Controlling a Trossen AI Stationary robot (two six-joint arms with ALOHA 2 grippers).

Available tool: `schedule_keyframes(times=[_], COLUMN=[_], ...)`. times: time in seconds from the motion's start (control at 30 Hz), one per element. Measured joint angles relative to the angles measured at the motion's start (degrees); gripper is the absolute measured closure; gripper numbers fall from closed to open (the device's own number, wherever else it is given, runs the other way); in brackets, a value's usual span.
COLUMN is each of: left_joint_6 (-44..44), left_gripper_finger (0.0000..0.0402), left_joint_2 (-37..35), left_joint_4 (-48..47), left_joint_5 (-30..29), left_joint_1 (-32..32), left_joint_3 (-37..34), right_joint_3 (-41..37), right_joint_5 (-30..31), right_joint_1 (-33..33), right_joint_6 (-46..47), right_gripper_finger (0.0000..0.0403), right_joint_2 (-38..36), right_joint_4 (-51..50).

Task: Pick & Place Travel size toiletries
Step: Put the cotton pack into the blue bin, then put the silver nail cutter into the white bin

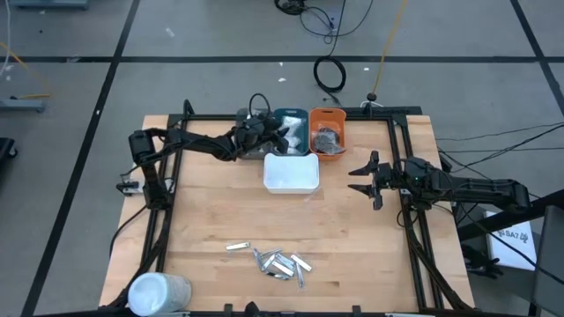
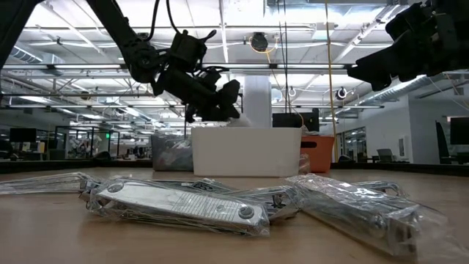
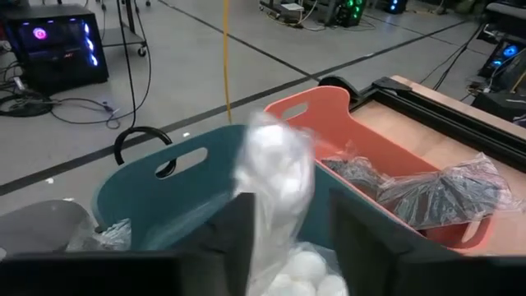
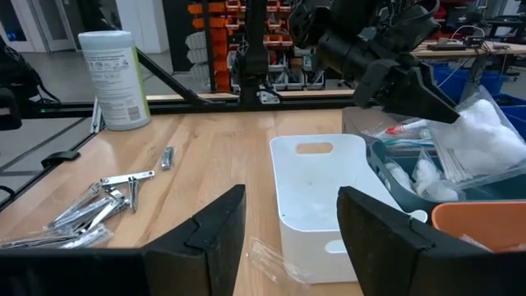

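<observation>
My left gripper [image 1: 275, 134] hovers over the teal tray [image 1: 291, 123] at the far edge, open. A clear bag of white round pieces [image 3: 279, 181] stands up out of that tray, between its two fingers. Silver nail clippers in clear wrap [image 1: 278, 262] lie flat in a loose pile near the near edge, with one [image 1: 238, 246] lying apart. They fill the foreground of the low view [image 2: 183, 205]. My right gripper [image 1: 363, 180] is open and empty, above the table to the right of the white tray [image 1: 291, 173]. My left gripper has its open fingers on either side of the clear bag's upper part [image 3: 263, 222], coming from above at a slant. The bag's lower end sits in the teal tray. I cannot tell whether either finger touches the bag.
The orange tray [image 1: 328, 132] holds a bag of dark pieces [image 3: 436, 193], and the grey tray [image 1: 251, 148] sits left of the teal one. The white tray shows a bare floor [image 4: 312, 197]. A big white cylinder [image 1: 159, 291] lies at the near left corner. Bare wood stretches across the table's middle.
</observation>
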Motion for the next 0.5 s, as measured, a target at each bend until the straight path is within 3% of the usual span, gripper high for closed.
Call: schedule_keyframes(times=[0.27, 0.5], left_joint_6=[4.21, 7.62], left_gripper_finger=[0.0142, 0.0116], left_joint_2=[-2.43, -12.01], left_joint_4=[-0.2, -0.27], left_joint_5=[0.26, 0.52], left_joint_1=[-0.43, -2.24], left_joint_3=[0.0, 0.02], right_joint_3=[0.0, -0.02], right_joint_5=[0.0, 0.02], right_joint_1=[0.0, 0.0], right_joint_6=[0.07, 0.15], right_gripper_finger=[0.0223, 0.0223], right_joint_2=[0.03, 0.04], right_joint_4=[-0.22, -0.25])
